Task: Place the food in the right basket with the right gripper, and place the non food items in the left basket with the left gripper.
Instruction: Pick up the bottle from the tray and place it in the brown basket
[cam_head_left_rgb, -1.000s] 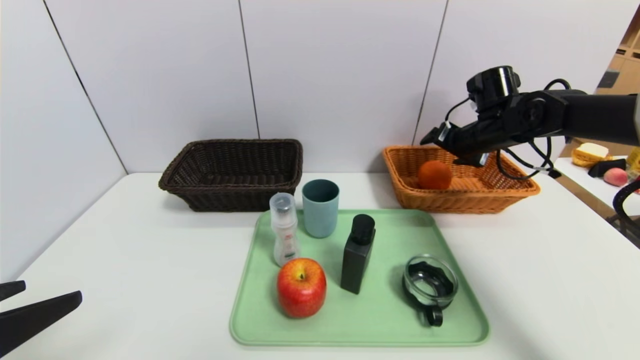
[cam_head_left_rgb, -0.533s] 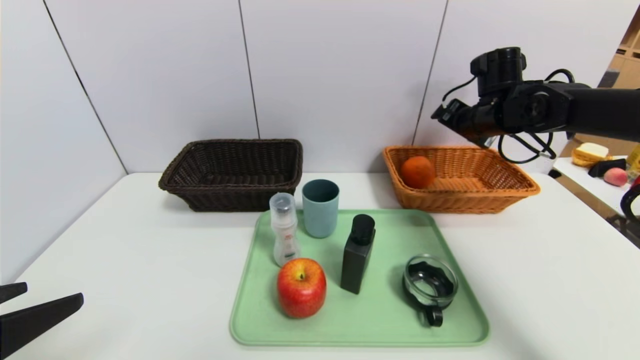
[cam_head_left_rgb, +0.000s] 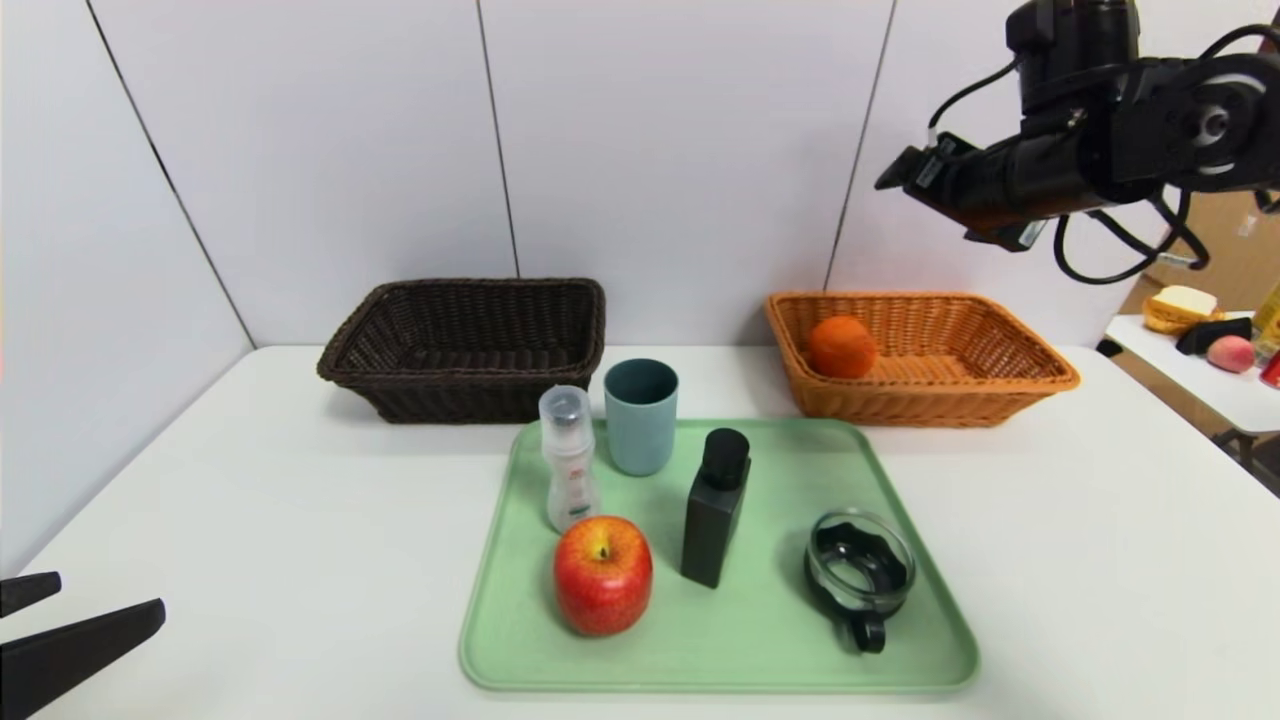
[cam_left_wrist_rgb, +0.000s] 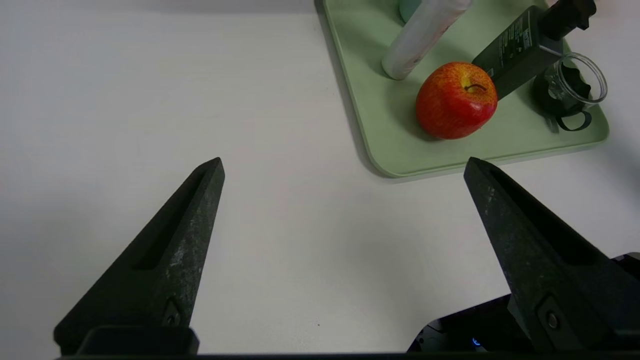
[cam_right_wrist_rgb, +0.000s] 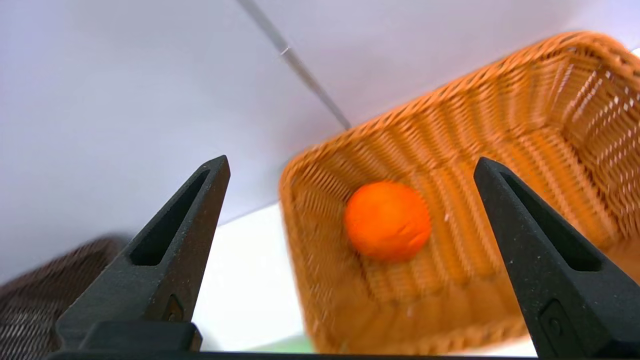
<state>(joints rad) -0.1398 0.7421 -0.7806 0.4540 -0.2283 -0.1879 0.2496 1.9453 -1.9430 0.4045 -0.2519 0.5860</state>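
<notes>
An orange (cam_head_left_rgb: 842, 347) lies loose in the orange wicker basket (cam_head_left_rgb: 1030, 385) at the back right; it also shows in the right wrist view (cam_right_wrist_rgb: 387, 220). My right gripper (cam_head_left_rgb: 905, 172) is open and empty, high above that basket. On the green tray (cam_head_left_rgb: 760, 640) stand a red apple (cam_head_left_rgb: 603, 574), a clear white bottle (cam_head_left_rgb: 568, 458), a teal cup (cam_head_left_rgb: 640, 415), a black bottle (cam_head_left_rgb: 716, 507) and a glass cup with black handle (cam_head_left_rgb: 860, 572). The dark brown basket (cam_head_left_rgb: 380, 385) at the back left is empty. My left gripper (cam_left_wrist_rgb: 345, 167) is open and empty, raised over the table's front left.
White wall panels rise right behind both baskets. A side table at the far right (cam_head_left_rgb: 1200, 385) holds bread and a peach. Bare white table (cam_head_left_rgb: 250, 520) lies between my left gripper and the tray.
My right gripper has risen from just over the orange basket to well above it. The orange rolled left in the basket, then settled. The left arm has not moved.
</notes>
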